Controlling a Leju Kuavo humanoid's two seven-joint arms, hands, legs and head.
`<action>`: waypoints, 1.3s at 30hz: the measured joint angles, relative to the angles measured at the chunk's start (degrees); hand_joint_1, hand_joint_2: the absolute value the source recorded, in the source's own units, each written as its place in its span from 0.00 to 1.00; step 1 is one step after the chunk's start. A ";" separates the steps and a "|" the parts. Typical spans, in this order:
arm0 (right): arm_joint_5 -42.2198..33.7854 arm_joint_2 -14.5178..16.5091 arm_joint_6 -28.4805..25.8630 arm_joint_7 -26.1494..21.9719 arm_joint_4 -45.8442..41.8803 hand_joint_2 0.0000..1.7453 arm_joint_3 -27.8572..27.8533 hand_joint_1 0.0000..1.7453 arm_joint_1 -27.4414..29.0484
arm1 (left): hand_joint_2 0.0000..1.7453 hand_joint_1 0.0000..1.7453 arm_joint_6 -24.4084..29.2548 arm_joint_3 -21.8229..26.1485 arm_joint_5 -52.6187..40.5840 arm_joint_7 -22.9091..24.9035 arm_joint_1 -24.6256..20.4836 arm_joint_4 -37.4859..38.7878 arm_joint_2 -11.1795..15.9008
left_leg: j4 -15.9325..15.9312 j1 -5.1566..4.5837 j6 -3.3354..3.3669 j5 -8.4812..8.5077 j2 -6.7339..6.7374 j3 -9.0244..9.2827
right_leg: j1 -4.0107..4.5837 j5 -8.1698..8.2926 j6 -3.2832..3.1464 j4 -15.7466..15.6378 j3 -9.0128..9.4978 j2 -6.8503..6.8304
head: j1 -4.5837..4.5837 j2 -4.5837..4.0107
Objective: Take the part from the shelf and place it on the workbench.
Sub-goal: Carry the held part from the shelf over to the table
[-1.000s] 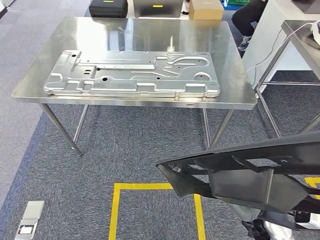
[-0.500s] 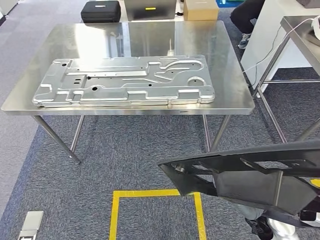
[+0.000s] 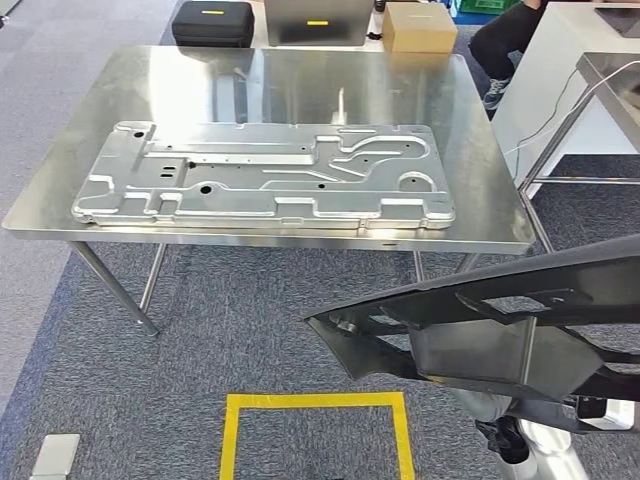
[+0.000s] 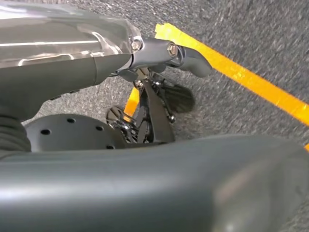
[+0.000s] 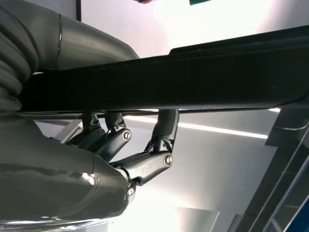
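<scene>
Nearest the body, the right hand grips the black part: in the right wrist view its dark fingers hook up onto the long black edge, thumb on the other side. In the head view the part is carried low and to the right, held off the floor, its pointed end reaching toward the middle, above the yellow floor tape. The left hand hangs over the carpet beside a yellow line; its dark fingers look partly curled with nothing visible in them, though whether they are spread or closed I cannot tell. Beyond the part stands the workbench, a steel table, with a large stamped metal panel lying along its near half; the far strip and right end are bare. Behind it: a black case, a cardboard box, a seated person's leg. Compared with a second ago the whole scene has shifted and the bench sits lower and larger, so the camera has moved, probably the robot stepping closer; the part keeps its place in the grip. Judgement: transport nearly done, placement not yet begun; free space is likely the right end.
</scene>
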 joint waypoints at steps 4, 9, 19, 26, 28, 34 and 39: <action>0.94 0.97 -0.44 -1.10 0.11 1.00 0.48 1.00 0.02 | 1.00 0.00 0.37 0.05 0.02 -0.18 -0.02 -0.03 -0.04 | 0.00 -0.10 -0.79 -2.03 -0.29 2.35 | 0.31 7.76 -0.68 -11.49 3.31 0.05 | 0.00 0.00; 1.74 2.37 -0.98 -1.30 -0.14 1.00 1.32 1.00 -0.10 | 1.00 0.00 0.43 0.07 0.09 -0.43 -0.29 -0.04 -0.13 | 1.16 -0.10 -2.17 -3.36 -0.20 1.92 | 0.08 6.40 -2.04 -13.57 4.58 0.10 | -0.10 -0.01; 1.63 4.87 -2.35 -0.65 -0.44 1.00 3.38 1.00 -0.41 | 1.00 0.00 0.31 0.13 0.37 -1.49 0.23 -0.05 -0.16 | 4.03 0.38 -2.89 2.79 -0.37 -4.49 | -0.19 2.94 -1.94 -13.91 9.11 1.11 | -0.28 -0.01; 1.81 5.98 -3.81 0.95 -0.39 1.00 4.92 1.00 -2.79 | 1.00 0.00 -0.19 0.22 0.98 -1.75 0.08 -0.22 -0.14 | 0.19 0.50 -0.85 1.29 -0.21 -1.44 | -0.23 0.08 -0.16 -9.16 7.08 0.75 | -0.25 -0.01; 1.58 6.14 -4.24 1.28 -0.27 1.00 5.26 1.00 -3.07 | 1.00 0.00 -0.22 0.26 0.88 -1.75 0.06 -0.28 -0.14 | 0.10 0.45 -0.47 0.65 -0.13 -0.66 | -0.18 -1.92 -0.09 -1.98 2.43 0.70 | -0.23 -0.01; 0.93 6.55 -5.34 2.20 -0.14 1.00 6.32 1.00 -3.74 | 1.00 0.00 -0.26 0.37 0.77 -1.82 0.14 -0.39 -0.14 | 0.07 0.30 -1.06 -2.11 -0.20 2.78 | 0.32 8.06 -0.83 -10.72 2.65 0.57 | -0.26 -0.01; 0.77 6.96 -6.10 2.74 -0.24 1.00 7.11 1.00 -4.83 | 1.00 0.00 -0.37 0.45 0.76 -1.83 -0.18 -0.44 -0.09 | 0.03 0.30 -2.42 -3.18 -0.03 3.09 | 0.25 6.88 -2.02 -13.57 4.17 0.48 | -0.24 -0.01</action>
